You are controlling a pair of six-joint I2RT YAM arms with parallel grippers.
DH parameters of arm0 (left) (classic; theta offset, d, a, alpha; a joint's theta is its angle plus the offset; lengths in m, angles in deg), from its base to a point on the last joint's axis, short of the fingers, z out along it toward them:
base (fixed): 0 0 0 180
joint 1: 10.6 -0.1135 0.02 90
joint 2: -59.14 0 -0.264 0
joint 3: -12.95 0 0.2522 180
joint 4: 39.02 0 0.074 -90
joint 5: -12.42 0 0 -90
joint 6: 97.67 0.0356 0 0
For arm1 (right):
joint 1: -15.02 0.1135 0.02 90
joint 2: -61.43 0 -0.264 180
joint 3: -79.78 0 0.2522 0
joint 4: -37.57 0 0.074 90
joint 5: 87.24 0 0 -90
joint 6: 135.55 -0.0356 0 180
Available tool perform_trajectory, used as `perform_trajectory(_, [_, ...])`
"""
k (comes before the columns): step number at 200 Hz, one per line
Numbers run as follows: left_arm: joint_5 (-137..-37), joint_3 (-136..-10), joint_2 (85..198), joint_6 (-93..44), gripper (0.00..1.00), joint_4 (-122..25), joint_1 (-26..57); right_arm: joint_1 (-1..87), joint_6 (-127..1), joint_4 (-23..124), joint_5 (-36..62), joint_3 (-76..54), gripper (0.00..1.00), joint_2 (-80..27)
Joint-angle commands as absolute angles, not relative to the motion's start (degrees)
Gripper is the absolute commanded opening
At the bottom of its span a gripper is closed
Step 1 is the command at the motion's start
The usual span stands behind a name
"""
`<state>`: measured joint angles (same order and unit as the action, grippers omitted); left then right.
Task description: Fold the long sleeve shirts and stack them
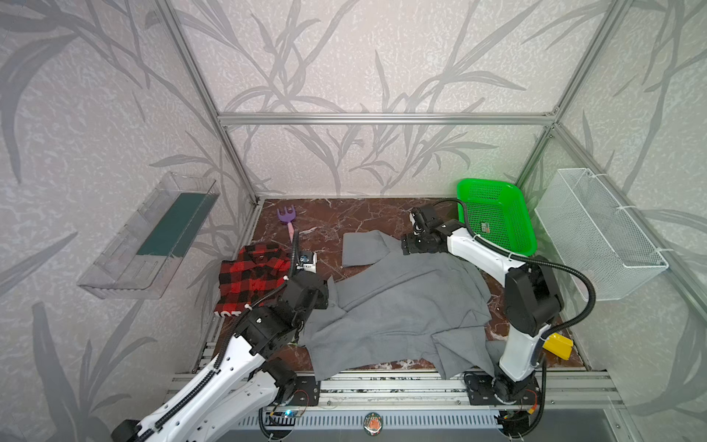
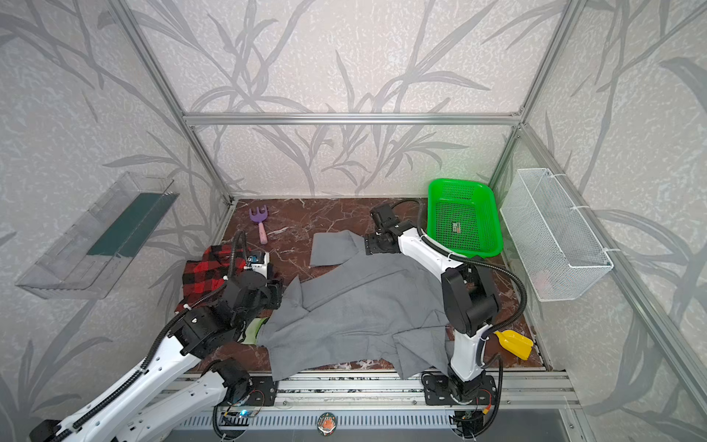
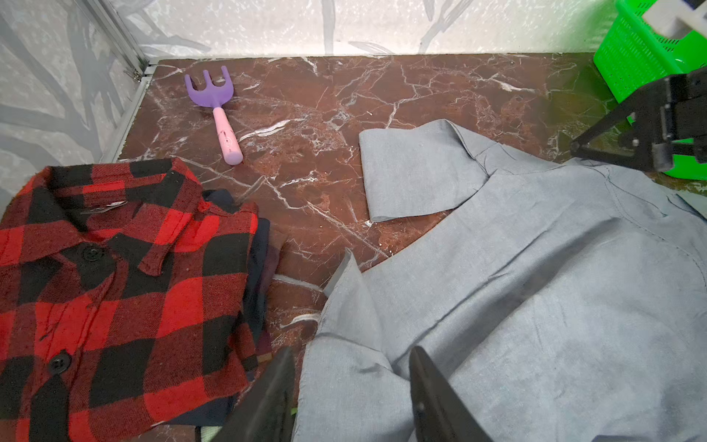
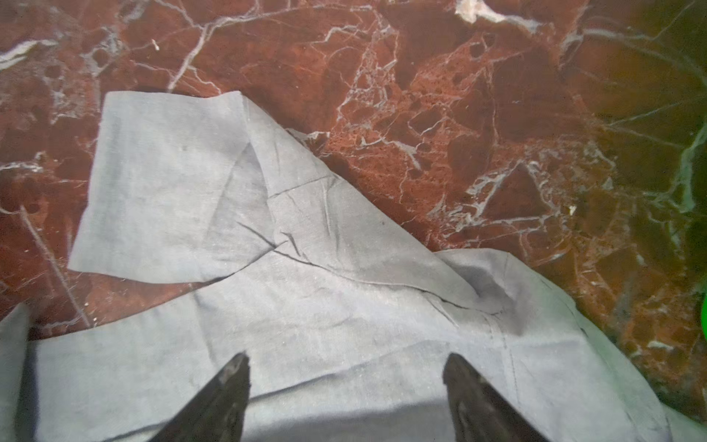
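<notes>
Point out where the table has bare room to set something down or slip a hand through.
Widest bare marble runs along the back, between the purple rake and the right gripper. A narrower strip lies between the plaid shirt and the sleeve of the grey shirt. Centre and front are crowded: the grey shirt covers them.

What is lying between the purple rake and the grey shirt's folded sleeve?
Nothing: only bare marble tabletop separates the purple rake from the sleeve of the grey shirt, clearest in the left wrist view.
</notes>
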<state>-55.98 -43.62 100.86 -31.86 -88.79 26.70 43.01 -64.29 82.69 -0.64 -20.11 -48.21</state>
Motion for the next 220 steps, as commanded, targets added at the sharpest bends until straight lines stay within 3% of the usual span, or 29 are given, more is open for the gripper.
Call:
perform_trajectory(1, [-56.21,-44.93,99.92,-32.32,0.49,-90.68,26.36,41.83,-61.85,91.33,-2.68,-24.47,0.85,-53.77])
perform_trajectory(61, [-56.49,-44.16,99.22,-31.62,0.49,-90.66,26.11,41.74,-58.56,90.80,-2.63,-27.35,0.85,-59.98])
perform_trajectory(91, [-56.49,-44.04,99.09,-31.35,0.49,-90.66,26.14,41.65,-57.36,91.85,-1.35,-28.36,0.78,-62.29])
perform_trajectory(105, [-56.44,-44.05,98.87,-31.31,0.49,-90.77,26.10,41.65,-57.13,91.80,-0.50,-27.78,0.71,-62.49])
perform_trajectory(148, [-56.47,-43.89,98.43,-31.05,0.49,-91.01,26.12,41.21,-57.54,91.05,2.36,-26.09,0.28,-61.33])
perform_trajectory(185, [-56.52,-44.03,98.56,-31.05,0.49,-91.01,26.09,41.20,-57.87,89.63,5.83,-25.17,0.00,-54.83])
perform_trajectory(220, [-56.84,-44.06,99.02,-31.20,0.49,-90.94,26.04,41.26,-58.14,89.29,7.86,-25.56,0.00,-46.55])
